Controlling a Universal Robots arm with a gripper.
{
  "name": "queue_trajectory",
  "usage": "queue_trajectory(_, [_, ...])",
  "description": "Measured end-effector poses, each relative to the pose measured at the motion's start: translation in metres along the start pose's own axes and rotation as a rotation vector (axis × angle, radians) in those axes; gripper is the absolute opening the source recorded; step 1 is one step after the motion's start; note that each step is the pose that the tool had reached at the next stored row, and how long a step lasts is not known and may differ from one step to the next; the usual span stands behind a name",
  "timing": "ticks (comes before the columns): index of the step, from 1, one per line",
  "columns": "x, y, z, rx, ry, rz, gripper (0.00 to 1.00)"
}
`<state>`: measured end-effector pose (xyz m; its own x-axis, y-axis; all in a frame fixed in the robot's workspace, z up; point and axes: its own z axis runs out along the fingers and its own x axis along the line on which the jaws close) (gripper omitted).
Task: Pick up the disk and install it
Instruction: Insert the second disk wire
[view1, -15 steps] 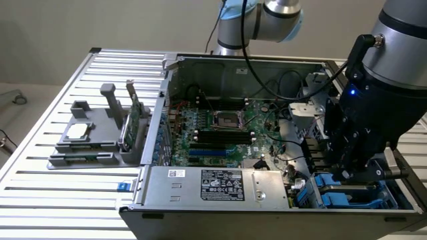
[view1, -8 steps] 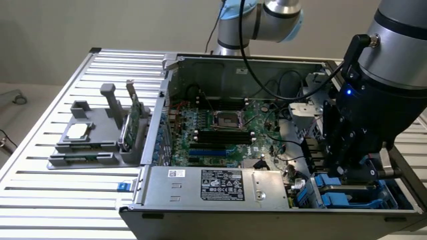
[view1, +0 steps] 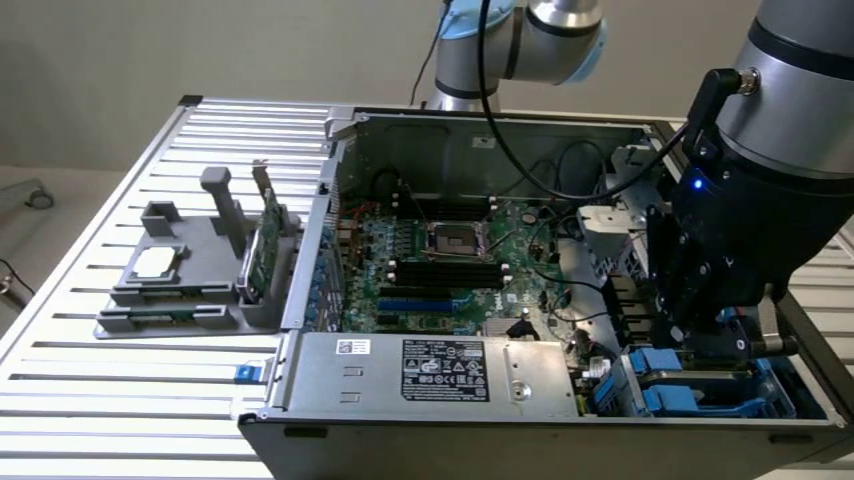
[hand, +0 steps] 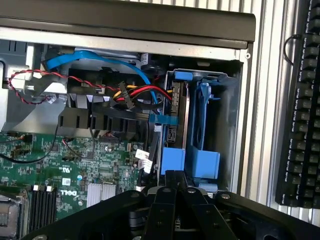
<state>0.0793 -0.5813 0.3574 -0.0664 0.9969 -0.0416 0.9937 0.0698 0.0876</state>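
On the slatted table (view1: 80, 300), at the exterior view's left, one grey stand (view1: 187, 285) is seen carrying one square chip (view1: 154, 263) and one upright green card (view1: 271, 235). One open computer case (view1: 441, 395) is set beside it, its motherboard (view1: 441, 265) exposed. At the right, one arm is lowered into the drive bay, its gripper (hand: 172, 182) clenched just above the disk (hand: 192, 120), which is seated between blue rails. One keyboard (hand: 302, 105) is laid alongside.

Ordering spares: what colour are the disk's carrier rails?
Blue; the carrier rails show best in the wrist view.
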Motion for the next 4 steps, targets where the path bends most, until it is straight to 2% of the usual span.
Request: queue_trajectory(4, [0.0, 0.0, 0.0, 0.0, 0.0, 0.0, 0.11])
